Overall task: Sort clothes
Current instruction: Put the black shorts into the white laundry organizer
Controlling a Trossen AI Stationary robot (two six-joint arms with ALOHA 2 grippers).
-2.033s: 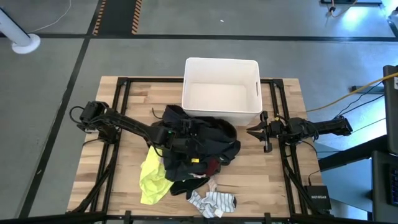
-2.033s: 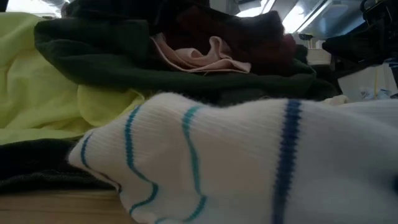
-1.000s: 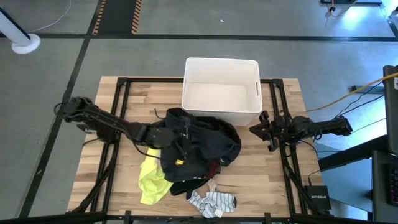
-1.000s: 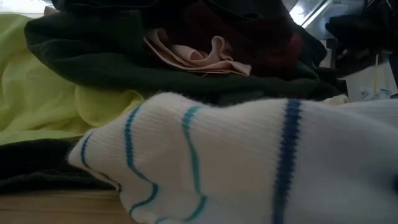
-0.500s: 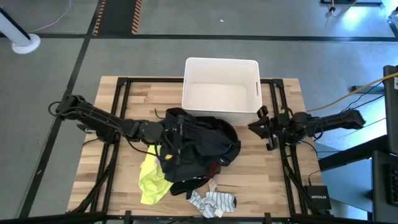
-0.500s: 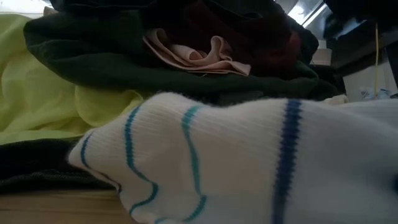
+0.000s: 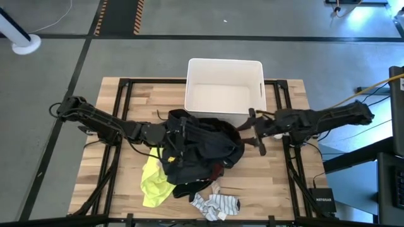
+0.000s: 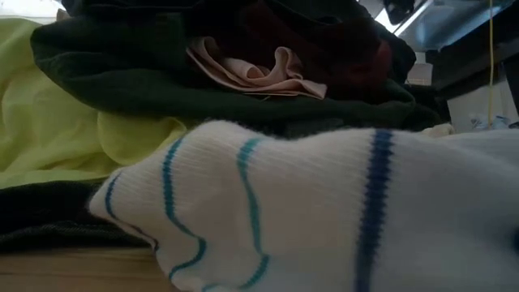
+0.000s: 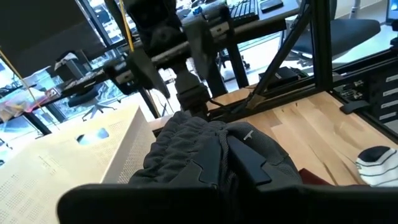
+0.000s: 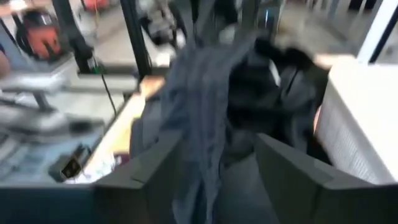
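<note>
**A:** How far along is the sorting?

**B:** Hardly begun, I'd judge. The white bin [image 7: 225, 88] at the far edge of the table [image 7: 290, 183] shows only a bare floor, so nothing looks put away. All the clothes lie in one heap just in front of it, around the middle of the tabletop.

**A:** What's in the heap?

**B:** A black garment [image 7: 211, 142] is on top, with dark green fabric [image 8: 162, 77] and a maroon piece [image 8: 324, 49] under it. The neon yellow garment [image 7: 154, 180] spills toward the near left corner. The striped piece [image 7: 218, 205] lies apart at the near edge, right in front of the low camera.

**A:** And the arms?

**B:** The left arm stretches raised from the left edge toward the centre. The left gripper [image 7: 173, 135] is at the heap's left side with its fingers closed; the black cloth is bunched right in front of it in its wrist view, so it seems pinched on that, though the contact itself is hidden.

**A:** The right one?

**B:** It reaches in from the right edge. The right gripper [image 7: 254, 131] sits just beside the heap's right edge, near the bin's front right corner. Its wrist view shows the fingers spread apart with dark cloth hanging ahead of them, nothing held.

**A:** So what's left?

**B:** Practically everything: each garment has to be separated and placed.
</note>
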